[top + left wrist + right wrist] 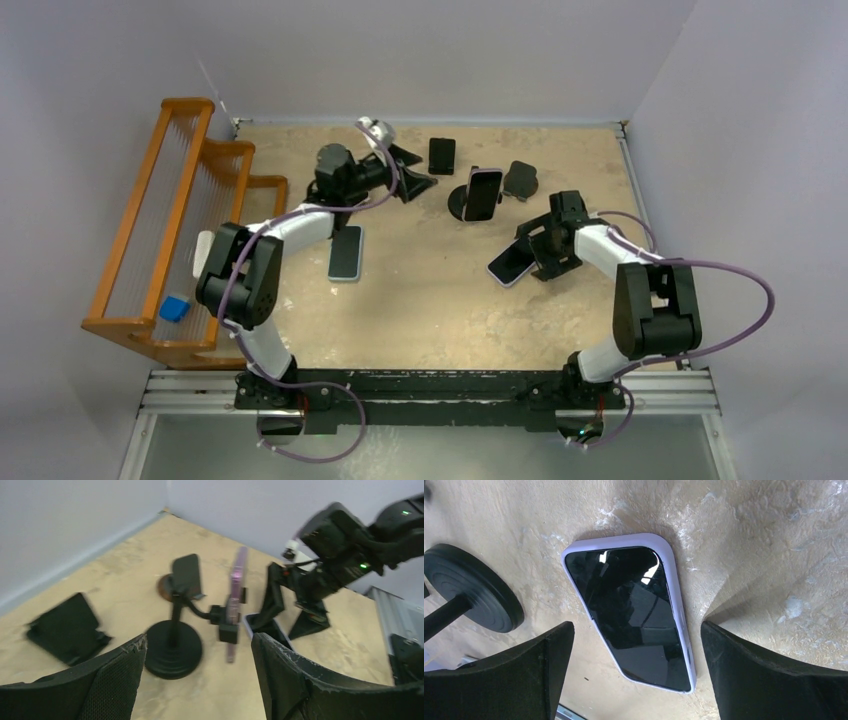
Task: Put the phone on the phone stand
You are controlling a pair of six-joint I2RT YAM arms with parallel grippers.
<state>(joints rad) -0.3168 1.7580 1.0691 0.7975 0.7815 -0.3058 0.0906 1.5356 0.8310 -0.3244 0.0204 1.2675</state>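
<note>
A phone in a lilac case (634, 615) lies face up on the table, also in the top view (508, 266). My right gripper (636, 626) is open and hovers just over it, one finger on each side, not touching; in the top view it is at right of centre (530, 250). A black stand with a round base (462, 203) holds a pink-cased phone (483, 193) upright in its clamp; both show in the left wrist view (173, 649) (236, 595). My left gripper (197, 640) is open and empty, at the back of the table (400, 182).
A second phone (346, 252) lies flat left of centre. A folding black stand (67, 627) and another round-base stand (520, 180) stand nearby. An orange wooden rack (150, 230) with a blue item (174, 308) lines the left side.
</note>
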